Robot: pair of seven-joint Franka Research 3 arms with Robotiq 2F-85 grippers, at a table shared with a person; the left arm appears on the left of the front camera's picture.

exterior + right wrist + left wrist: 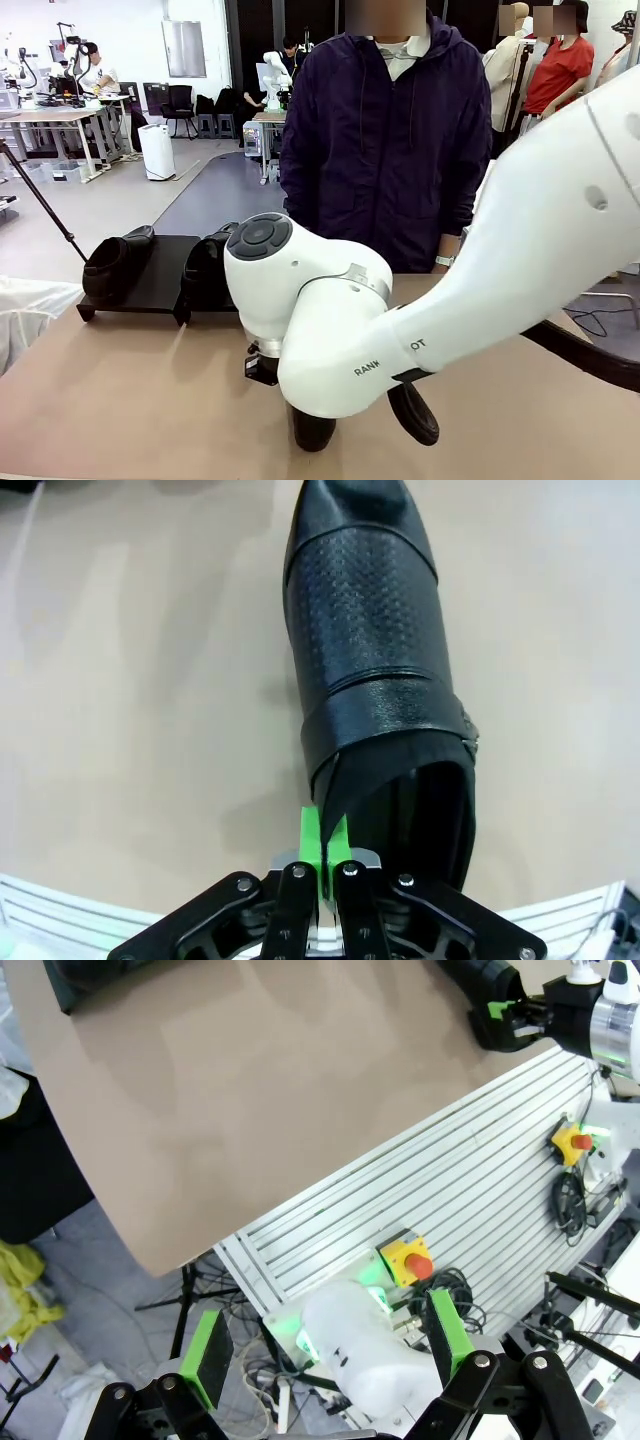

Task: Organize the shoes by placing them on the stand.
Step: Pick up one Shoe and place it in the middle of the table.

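My right gripper (323,845) is shut on the side edge of a black shoe's opening, its green pads pinching the leather. That shoe (365,650) has a textured upper and a strap, and its toe points away from the wrist over the tan table. In the front view its tip (312,428) pokes out under my right arm near the table's front. The black stand (150,290) sits at the far left with two shoes on it, one at its left end (115,265) and one at its right end (205,270). My left gripper (327,1345) hangs open beyond the table's edge, with nothing between its pads.
A person in a dark purple jacket (385,130) stands at the far side. My right arm (400,330) covers the middle of the table, with another black shape (412,412) under it. Below the left wrist lie an aluminium frame (470,1190) and emergency-stop buttons (410,1258).
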